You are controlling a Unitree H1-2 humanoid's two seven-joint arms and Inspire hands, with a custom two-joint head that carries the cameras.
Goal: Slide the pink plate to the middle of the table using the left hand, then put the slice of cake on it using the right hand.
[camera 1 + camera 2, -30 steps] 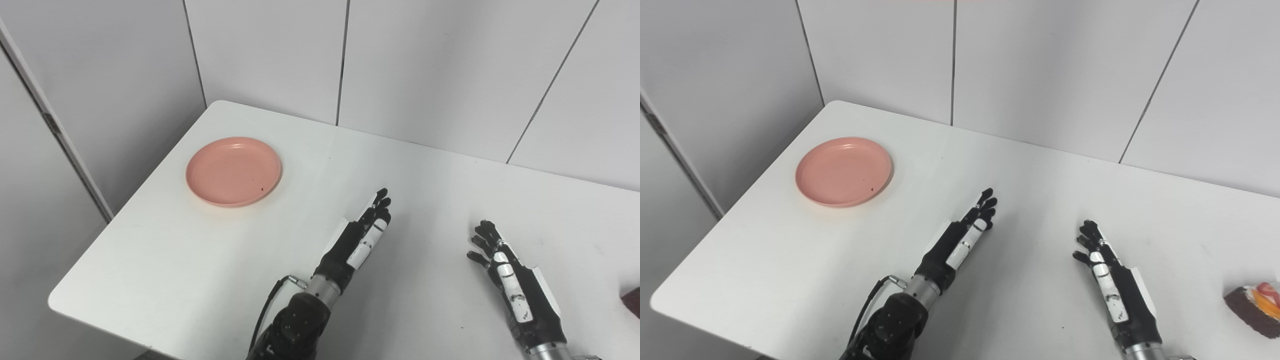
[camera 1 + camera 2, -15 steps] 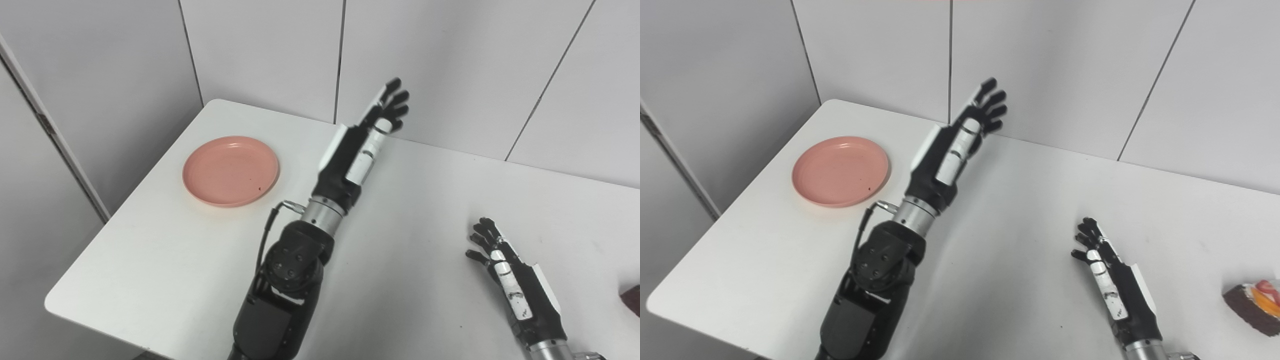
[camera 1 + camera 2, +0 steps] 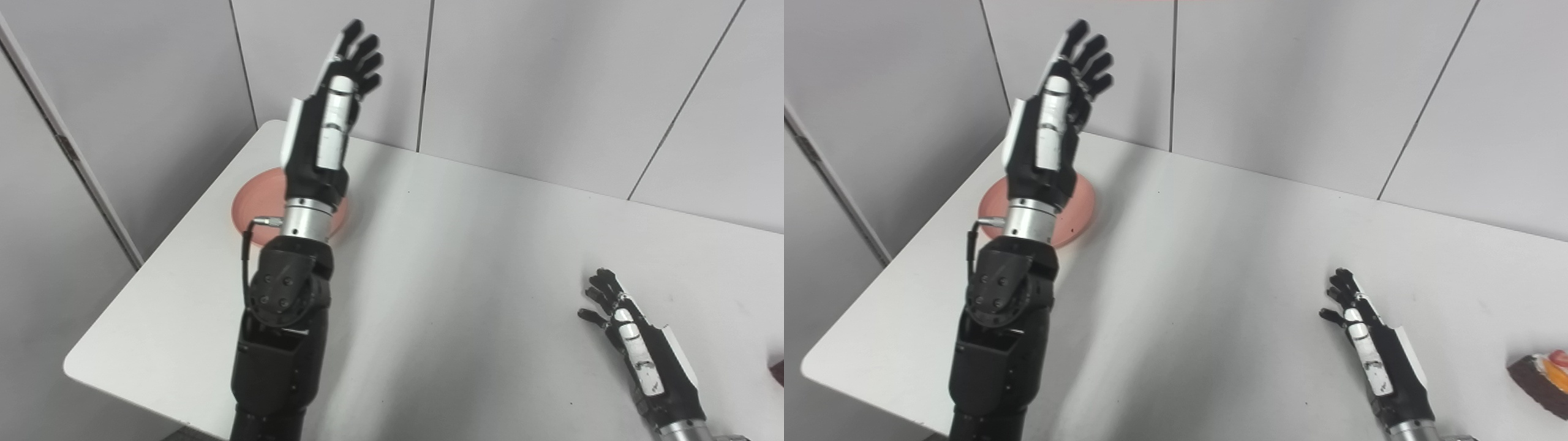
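The pink plate [image 3: 1080, 202] lies near the table's far left corner, mostly hidden behind my left forearm. My left hand [image 3: 334, 113] is raised high above the plate, open, fingers spread and pointing up, holding nothing. My right hand [image 3: 1366, 343] rests open on the table at the lower right, fingers pointing away from me. The slice of cake [image 3: 1542, 380], dark brown with orange and red topping, sits at the right edge of the table, to the right of my right hand and apart from it.
The white table [image 3: 465, 257] stands against grey panelled walls [image 3: 551, 79] at the back and left. Its rounded front left corner [image 3: 70, 367] drops off to the floor.
My left arm has lifted from the table's middle and swung up and to the left, now standing over the plate and covering most of it. The right hand has stayed put.
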